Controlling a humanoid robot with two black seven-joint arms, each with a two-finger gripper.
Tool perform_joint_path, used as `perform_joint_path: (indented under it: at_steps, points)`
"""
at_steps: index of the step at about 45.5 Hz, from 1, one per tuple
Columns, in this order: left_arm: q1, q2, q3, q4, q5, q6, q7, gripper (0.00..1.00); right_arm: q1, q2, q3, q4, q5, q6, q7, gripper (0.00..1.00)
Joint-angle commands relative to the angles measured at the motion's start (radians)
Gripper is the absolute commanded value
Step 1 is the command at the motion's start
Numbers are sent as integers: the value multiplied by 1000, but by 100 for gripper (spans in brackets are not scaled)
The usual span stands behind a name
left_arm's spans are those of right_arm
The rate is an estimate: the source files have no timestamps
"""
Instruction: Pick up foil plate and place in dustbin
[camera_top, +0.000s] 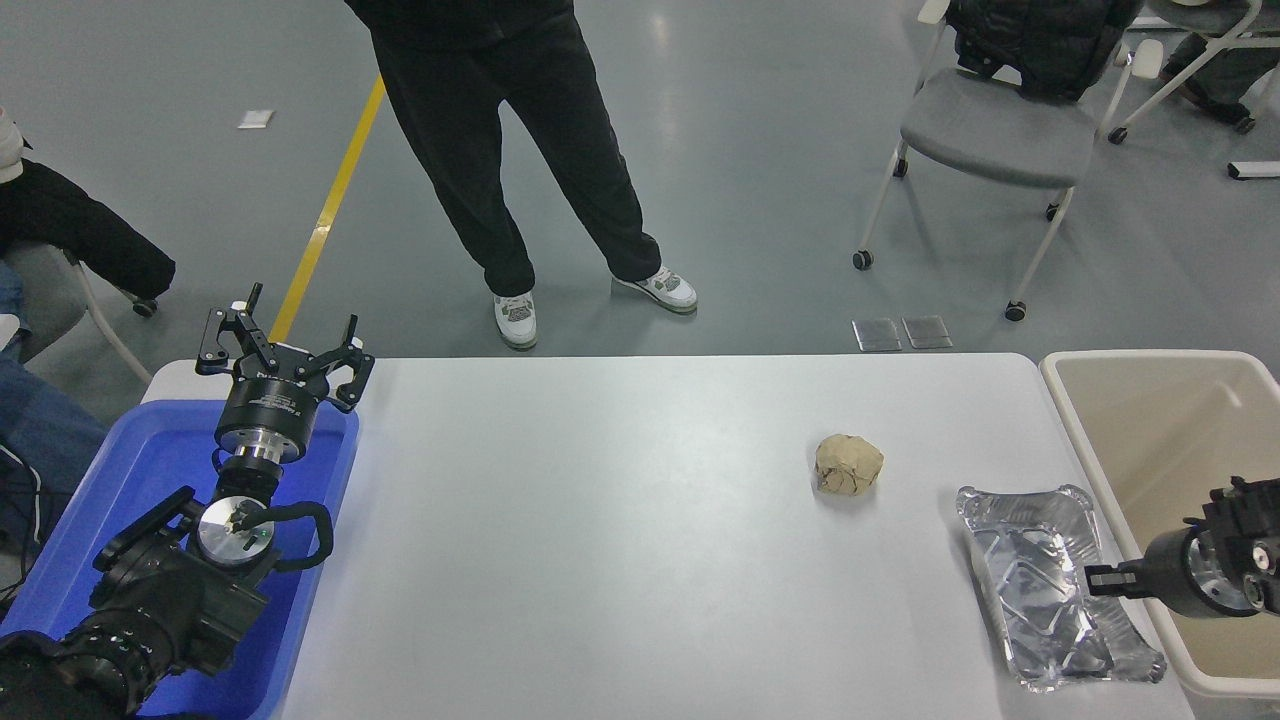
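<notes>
The foil plate (1035, 600), shiny silver with a crinkled rim, lies at the table's right front corner, its right rim close to the dustbin (1075, 440), a large beige tub beside the table's right edge. My right gripper (1100, 580) reaches in from the right over the bin's rim, and its thin fingers are shut on the plate's right rim. My left gripper (285, 345) stands open over the far end of the blue tub, parked at the lower left.
A tan crumpled paper ball (848, 464) sits on the white table (600, 520) left of the plate. A blue tub (140, 480) stands at the left edge. A person stands beyond the far edge, and a chair (995, 130) at the back right.
</notes>
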Motion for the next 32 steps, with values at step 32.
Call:
perform_joint_path:
  at_steps: [32]
  points:
    - [0, 0, 0, 0, 0, 0, 0, 99, 77, -72, -10, 91, -7, -8, 1, 0]
